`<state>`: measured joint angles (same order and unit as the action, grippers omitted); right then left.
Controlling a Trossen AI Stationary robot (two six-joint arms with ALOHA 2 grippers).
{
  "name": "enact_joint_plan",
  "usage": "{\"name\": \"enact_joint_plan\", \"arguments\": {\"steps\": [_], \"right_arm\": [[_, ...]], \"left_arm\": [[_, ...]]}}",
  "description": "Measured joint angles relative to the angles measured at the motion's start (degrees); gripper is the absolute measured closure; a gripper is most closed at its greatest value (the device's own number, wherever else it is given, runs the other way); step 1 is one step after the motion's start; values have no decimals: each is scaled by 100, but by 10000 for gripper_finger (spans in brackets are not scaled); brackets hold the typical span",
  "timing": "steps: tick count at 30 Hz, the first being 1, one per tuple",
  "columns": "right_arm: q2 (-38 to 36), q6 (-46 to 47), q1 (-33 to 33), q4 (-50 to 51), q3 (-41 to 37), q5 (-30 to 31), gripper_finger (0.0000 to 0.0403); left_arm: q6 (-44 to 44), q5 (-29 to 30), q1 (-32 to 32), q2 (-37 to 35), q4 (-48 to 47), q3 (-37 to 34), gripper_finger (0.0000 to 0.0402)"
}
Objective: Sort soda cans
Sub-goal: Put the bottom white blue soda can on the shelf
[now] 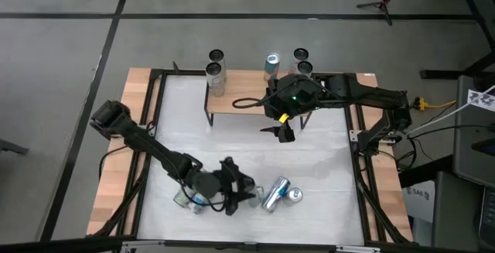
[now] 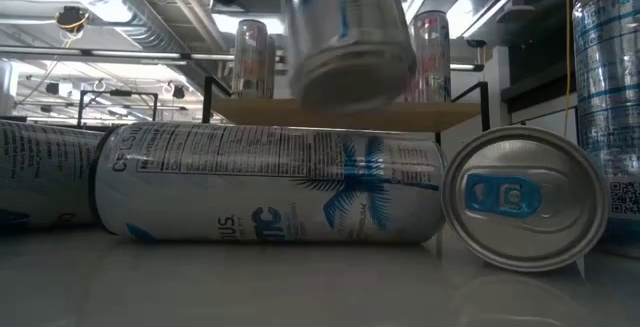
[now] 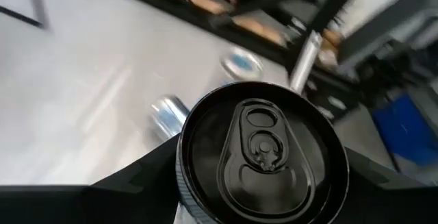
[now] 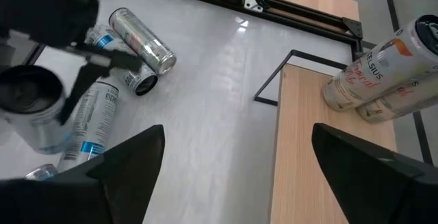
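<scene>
Lift straight up off the bench (image 1: 325,168) and clear of the lying cans (image 1: 274,193) before swinging toward the shelf (image 1: 240,102) at the back, with the left gripper (image 1: 230,191), near the front edge, closed around the dark-topped can (image 3: 263,159); hold it upright and snug. Leave the right gripper (image 1: 285,135), fingers wide apart and empty, hovering just in front of the shelf. Counted: one bench, one shelf, two grippers, about five standing cans (image 1: 216,75) on the shelf, roughly four lying on the bench, one held.

surface: white table (image 1: 255,148) | lying on it: soda cans (image 1: 274,193) | small wooden shelf (image 1: 247,102): cans upright
</scene>
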<state>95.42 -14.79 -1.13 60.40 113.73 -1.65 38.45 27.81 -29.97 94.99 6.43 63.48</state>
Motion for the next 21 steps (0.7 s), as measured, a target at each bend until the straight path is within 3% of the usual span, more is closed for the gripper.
{"name": "enact_joint_plan", "arguments": {"steps": [12, 21], "right_arm": [[1, 1, 0, 355, -2, -3, 38], [2, 218, 0, 421, -2, -4, 38]], "left_arm": [[288, 1725, 167, -215, -976, 0, 152], [1482, 2103, 545, -211, -2504, 0, 152]]}}
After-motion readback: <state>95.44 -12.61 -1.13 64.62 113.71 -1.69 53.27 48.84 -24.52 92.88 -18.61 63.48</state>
